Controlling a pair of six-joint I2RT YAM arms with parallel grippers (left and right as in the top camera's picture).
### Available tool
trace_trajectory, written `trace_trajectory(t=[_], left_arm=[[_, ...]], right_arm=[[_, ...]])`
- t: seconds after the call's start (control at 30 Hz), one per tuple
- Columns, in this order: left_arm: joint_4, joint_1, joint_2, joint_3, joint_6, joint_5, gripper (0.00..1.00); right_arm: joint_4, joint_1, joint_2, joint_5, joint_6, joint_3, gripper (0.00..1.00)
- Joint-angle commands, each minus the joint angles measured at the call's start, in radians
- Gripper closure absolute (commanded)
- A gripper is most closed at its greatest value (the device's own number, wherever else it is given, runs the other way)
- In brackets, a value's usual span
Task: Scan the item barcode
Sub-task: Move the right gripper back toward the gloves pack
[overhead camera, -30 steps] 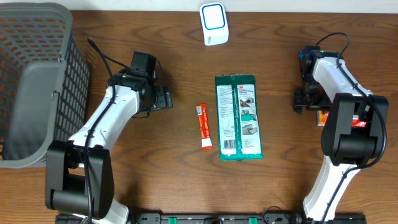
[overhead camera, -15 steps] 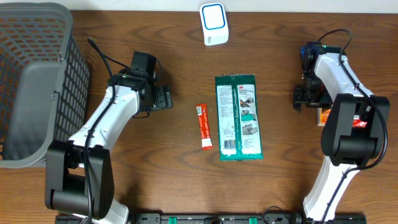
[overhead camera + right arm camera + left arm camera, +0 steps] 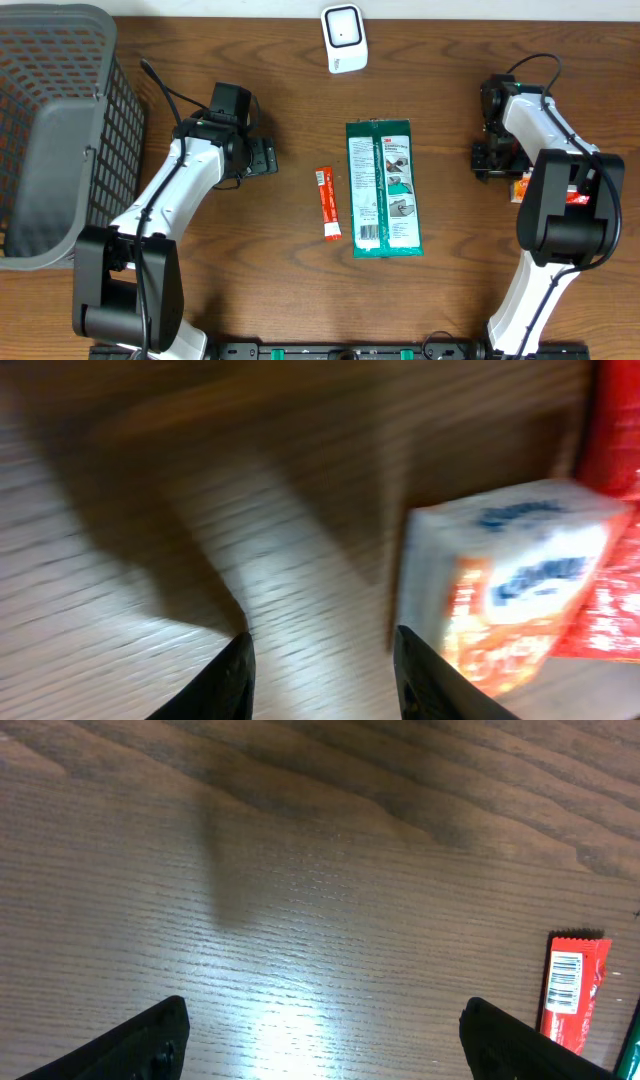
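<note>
A white barcode scanner [image 3: 342, 38] stands at the table's back centre. A green flat package [image 3: 384, 188] lies mid-table, with a red sachet [image 3: 327, 203] to its left. The sachet [image 3: 572, 990] shows a barcode in the left wrist view. My left gripper [image 3: 262, 157] [image 3: 325, 1030] is open over bare wood, left of the sachet. Far to the right, my right gripper [image 3: 488, 160] [image 3: 320, 645] is open, with only wood between its jaws. A white and orange box [image 3: 510, 585] [image 3: 520, 187] lies just beside its right finger [image 3: 430, 680], blurred.
A grey mesh basket [image 3: 60, 130] fills the far left. A red packet [image 3: 615, 440] [image 3: 578, 197] lies behind the white and orange box, partly under the right arm.
My right gripper's jaws have narrowed, and its wrist shifted slightly. The scanner's blue light has gone dark. The left arm has not moved.
</note>
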Motion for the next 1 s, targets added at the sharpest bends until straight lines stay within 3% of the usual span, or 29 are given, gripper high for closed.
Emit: trace_trajectory(t=[0.0,0.27,0.6,0.63,0.77,0.8,0.97], left_arm=[[-0.003,0.002,-0.01,0.007,-0.005,-0.019,0.13],[-0.002,0.002,-0.01,0.007,-0.005,-0.019,0.13],[-0.003,0.002,-0.01,0.007,-0.005,-0.019,0.14],[-0.003,0.002,-0.01,0.007,-0.005,-0.014,0.23],[-0.003,0.001,-0.01,0.007,0.0,0.026,0.89],[-0.002,0.0,-0.01,0.007,0.006,0.026,0.93],[0.002,-0.041,-0.01,0.007,0.006,0.027,0.93]], right_arm=[[0.003,-0.038,-0.01,0.086,0.004,-0.007,0.6],[0.014,-0.084,-0.01,-0.059,0.029,-0.007,0.56],[0.025,-0.064,-0.01,-0.484,-0.044,-0.007,0.51],[0.025,-0.056,-0.01,-0.529,-0.069,-0.007,0.5],[0.021,-0.018,-0.01,-0.629,-0.113,-0.019,0.49],[0.021,-0.012,-0.01,-0.659,-0.136,-0.024,0.49],[0.048,0.0,-0.01,-0.842,-0.249,-0.088,0.45]])
